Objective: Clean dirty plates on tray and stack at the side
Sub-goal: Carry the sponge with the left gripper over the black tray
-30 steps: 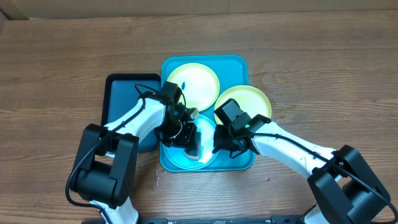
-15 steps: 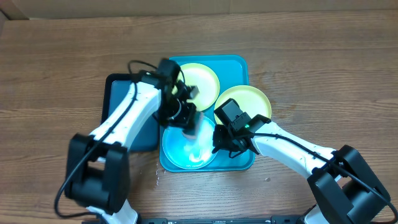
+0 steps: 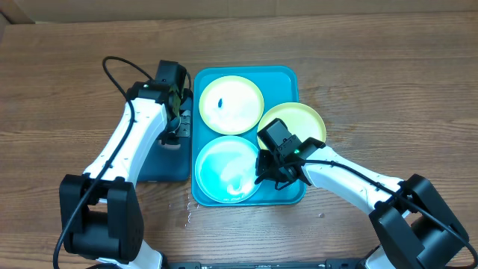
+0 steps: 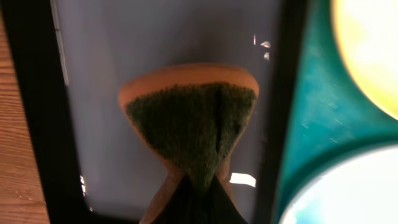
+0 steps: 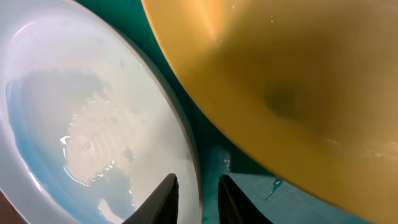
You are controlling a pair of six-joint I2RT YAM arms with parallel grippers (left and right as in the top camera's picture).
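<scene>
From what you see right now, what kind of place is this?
Probably a robot test bench, not a real kitchen: a bare wooden table, two robot arms, and a turquoise tray with plastic plates. The left gripper holds a sponge.

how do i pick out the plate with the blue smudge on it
Start at the turquoise tray mid-table. The smudged plate lies at its far end. It shows a small dark blue mark near its centre; the near plate is wet, the right plate overhangs the tray.
</scene>
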